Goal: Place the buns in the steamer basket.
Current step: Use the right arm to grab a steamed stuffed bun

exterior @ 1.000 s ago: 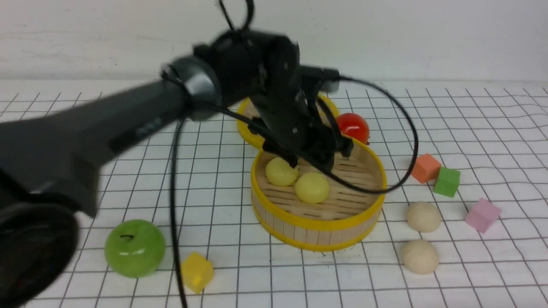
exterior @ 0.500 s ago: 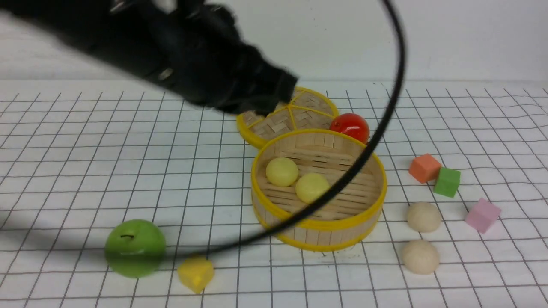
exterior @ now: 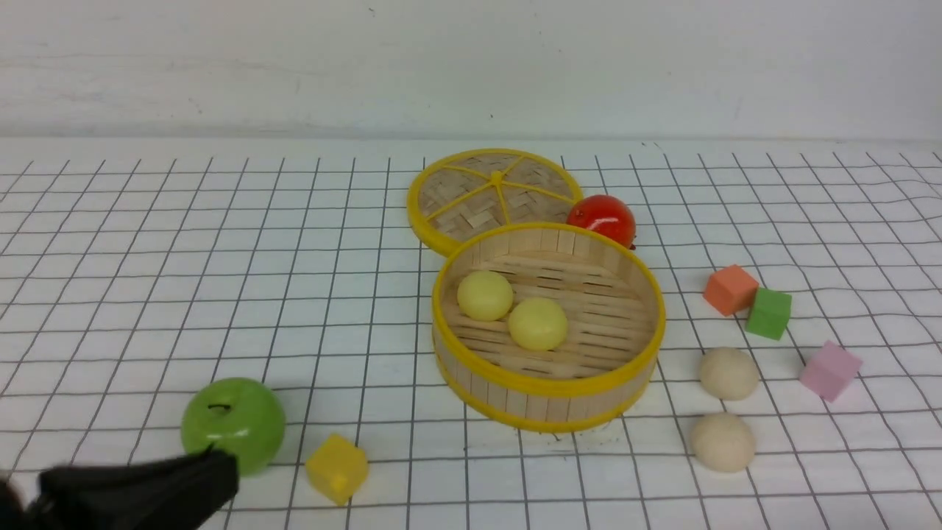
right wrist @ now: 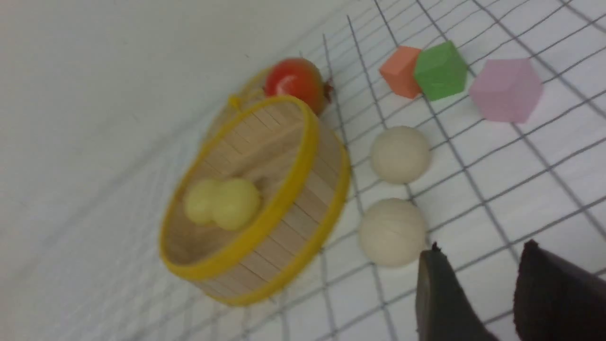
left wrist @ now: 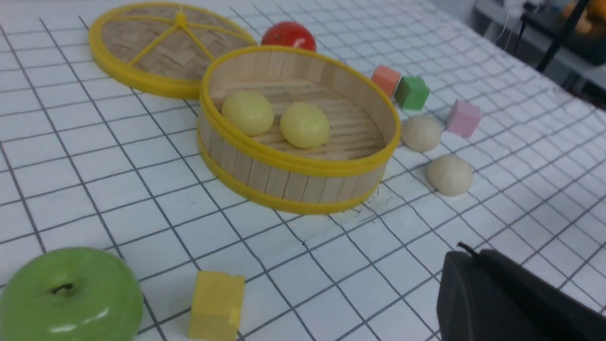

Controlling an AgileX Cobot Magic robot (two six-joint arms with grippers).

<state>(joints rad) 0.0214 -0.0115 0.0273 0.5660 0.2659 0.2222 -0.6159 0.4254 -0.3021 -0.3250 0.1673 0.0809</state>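
The steamer basket [exterior: 548,390] stands mid-table with two pale yellow buns [exterior: 485,295] [exterior: 538,323] side by side on its slatted floor. Two beige buns [exterior: 728,373] [exterior: 722,441] lie on the cloth just right of it. My left gripper [exterior: 221,471] is raised at the near left corner beside the apple, shut and empty; the left wrist view shows its fingers pressed together [left wrist: 466,253], well short of the basket [left wrist: 303,163]. My right gripper [right wrist: 482,246] shows only in the right wrist view, open with nothing between its fingers, close to the nearer beige bun [right wrist: 392,231].
The flat woven lid [exterior: 494,195] lies behind the basket, with a red tomato [exterior: 605,218] at its right. A green apple [exterior: 232,423] and a yellow cube [exterior: 337,467] sit front left. Orange [exterior: 730,289], green [exterior: 768,313] and pink [exterior: 829,369] cubes lie to the right.
My left arm has pulled away from above the basket, risen, and moved to the near left corner. Its gripper went from open to shut. Both yellow buns stayed in the basket.
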